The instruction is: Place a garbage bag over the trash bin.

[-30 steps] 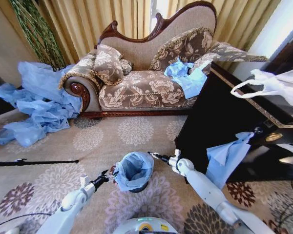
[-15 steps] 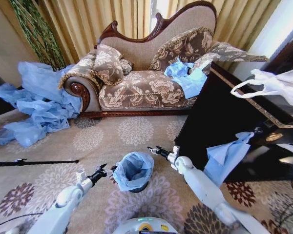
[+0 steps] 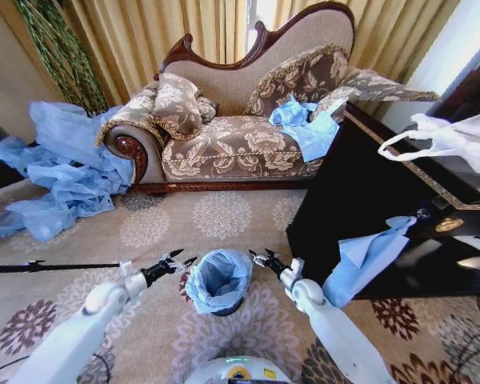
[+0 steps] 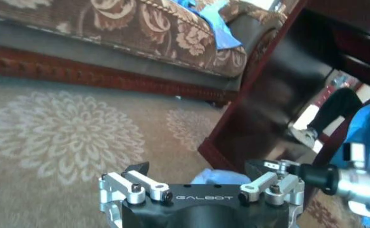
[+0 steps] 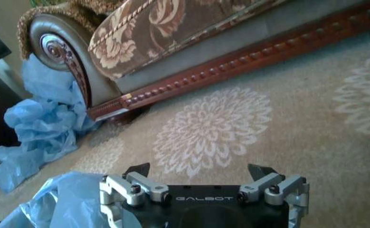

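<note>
Garbage bag (image 3: pixel 218 278) lined trash bin (image 3: pixel 222 306). My left gripper (image 3: pixel 178 258) and right gripper (image 3: pixel 261 256) flanked it, both spread wide, empty.

Both grippers off the garbage bag (image 3: pixel 218 278)

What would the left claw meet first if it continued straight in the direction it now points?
Probably the dark cabinet, seen ahead of the open left claw, beyond the garbage bag; depth is unclear, so it might pass.

Head overhead; wrists low, sofa-facing (image 3: pixel 240 136).
</note>
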